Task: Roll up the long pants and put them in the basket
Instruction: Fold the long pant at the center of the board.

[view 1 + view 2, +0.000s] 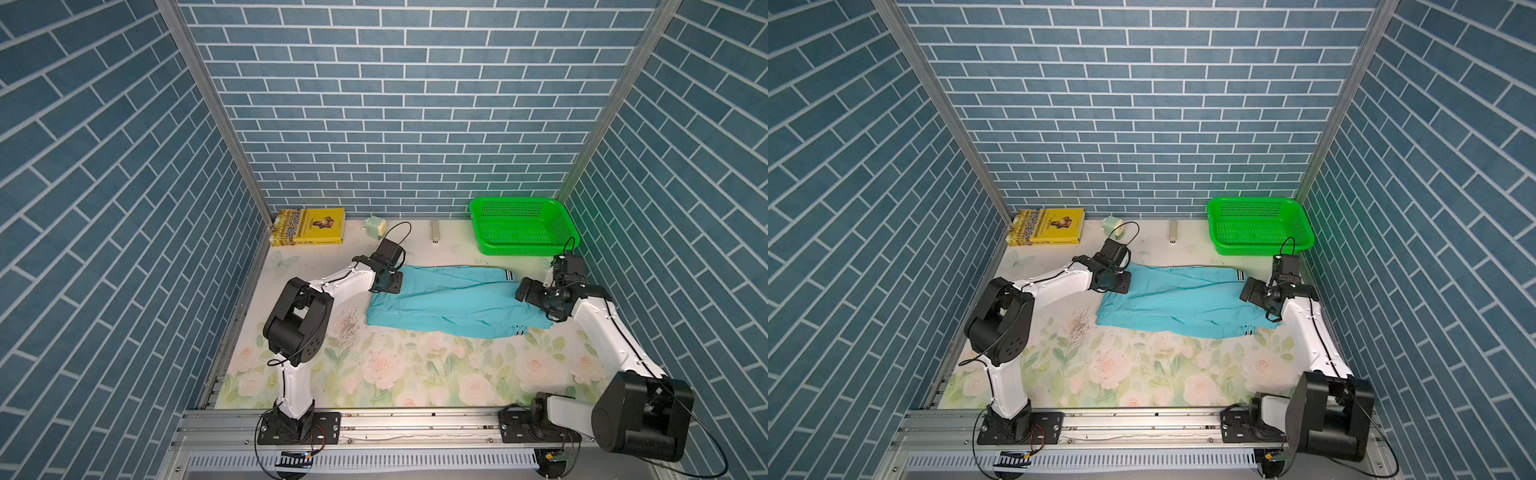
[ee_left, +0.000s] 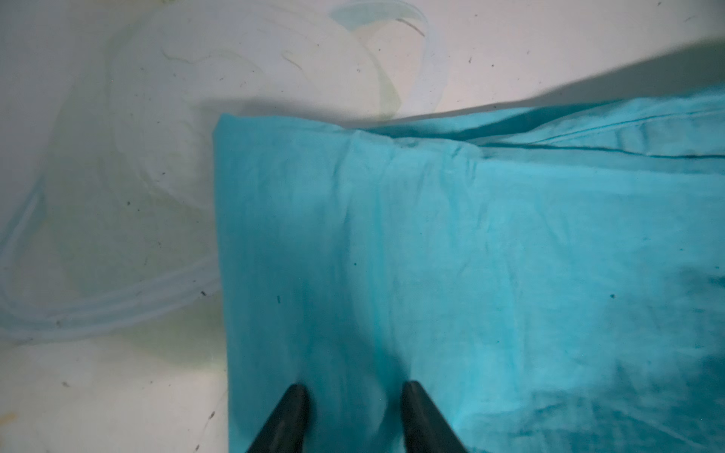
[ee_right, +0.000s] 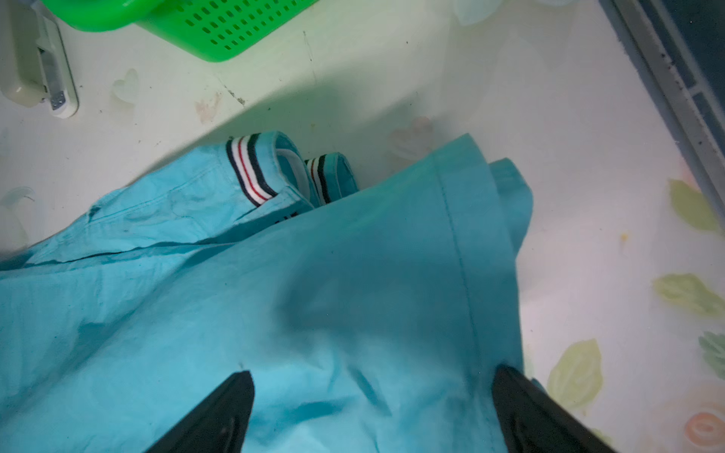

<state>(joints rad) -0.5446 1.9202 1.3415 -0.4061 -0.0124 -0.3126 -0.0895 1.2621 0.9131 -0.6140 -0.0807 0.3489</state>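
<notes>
Long pants are seen folded flat across the middle of the bench, between the two arms, with striped trim at the right-arm end. Left claw is found low on the far corner of the opposite end, tips close-set with a ridge of cloth between them. Whether that cloth is pinched cannot be told. Right claw is spread wide just over the hem, nothing gripped. Green basket and yellow book are noted by the back wall.
</notes>
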